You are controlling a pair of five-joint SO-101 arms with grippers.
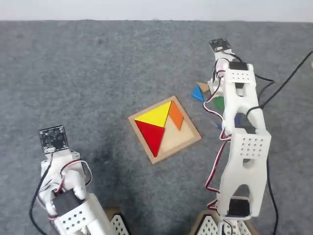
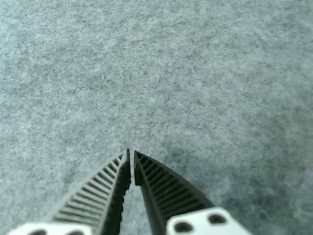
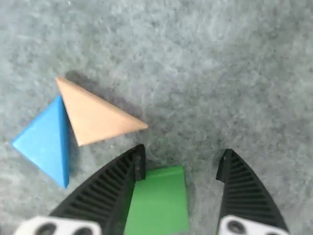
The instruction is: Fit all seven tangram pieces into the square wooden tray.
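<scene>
The square wooden tray (image 1: 180, 141) lies mid-table, holding a yellow triangle (image 1: 156, 115), a red triangle (image 1: 151, 135) and an orange piece (image 1: 176, 115). To its right lie a blue triangle (image 1: 197, 93) (image 3: 44, 142) and a tan triangle (image 1: 203, 87) (image 3: 95, 116), touching along one edge. A green piece (image 1: 218, 103) (image 3: 159, 200) lies by them. My right gripper (image 3: 182, 159) is open low over the green piece, which rests against one finger (image 3: 122, 178). My left gripper (image 2: 131, 154) is shut and empty over bare carpet at the front left.
Grey carpet covers the table. The right arm (image 1: 240, 107) stretches over the pieces right of the tray, and a dark blue bit (image 1: 238, 119) peeks out beneath it. The left arm (image 1: 61, 171) stands at the front left, well away from the tray.
</scene>
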